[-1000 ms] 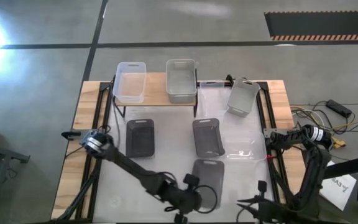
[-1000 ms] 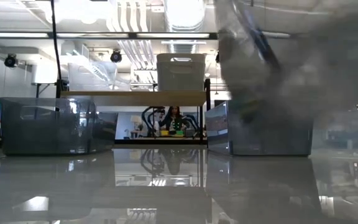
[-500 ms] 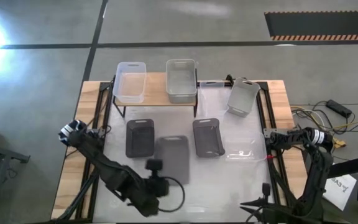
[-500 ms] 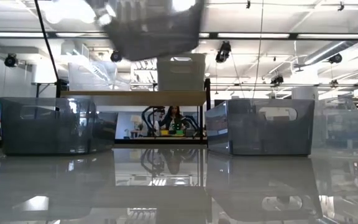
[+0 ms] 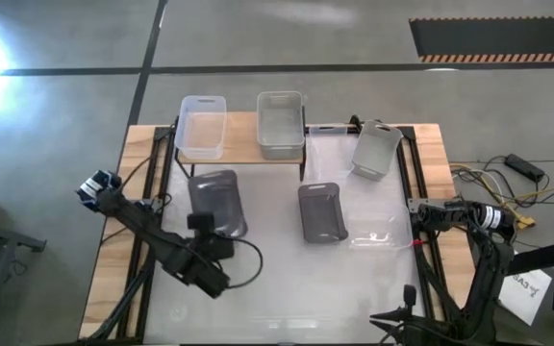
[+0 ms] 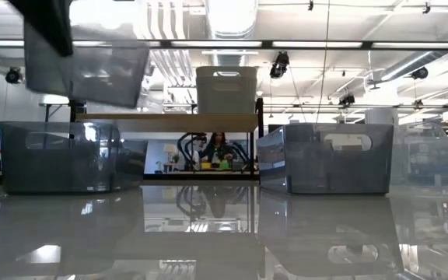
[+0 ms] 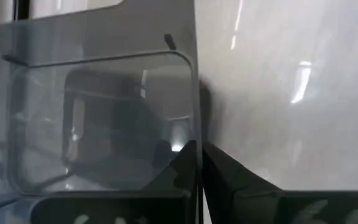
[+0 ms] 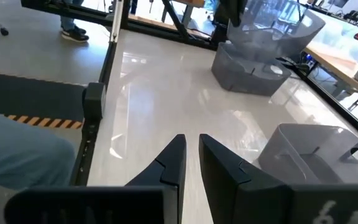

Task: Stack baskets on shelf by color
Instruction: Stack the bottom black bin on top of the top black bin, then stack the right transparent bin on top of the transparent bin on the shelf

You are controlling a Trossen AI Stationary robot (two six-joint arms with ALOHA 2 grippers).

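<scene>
The left arm holds a dark bin up in the air over another dark bin.

In the high view, the left gripper [image 5: 203, 229] is at the middle left, and its fingers are pressed together on the wall of a dark grey bin [image 5: 216, 203]. This held bin hangs tilted above the dark bin on the table [image 6: 59, 156], seen at the left of the low view. A second dark bin [image 5: 321, 211] sits near the middle. The shelf [image 5: 242, 152], at the upper middle, carries a clear bin [image 5: 201, 127] and a light grey bin [image 5: 280, 123] side by side. Another light grey bin [image 5: 375, 150] lies to the shelf's right. The right gripper [image 8: 191, 163] waits at the table's right edge, its fingers a little apart and pinching nothing.
</scene>
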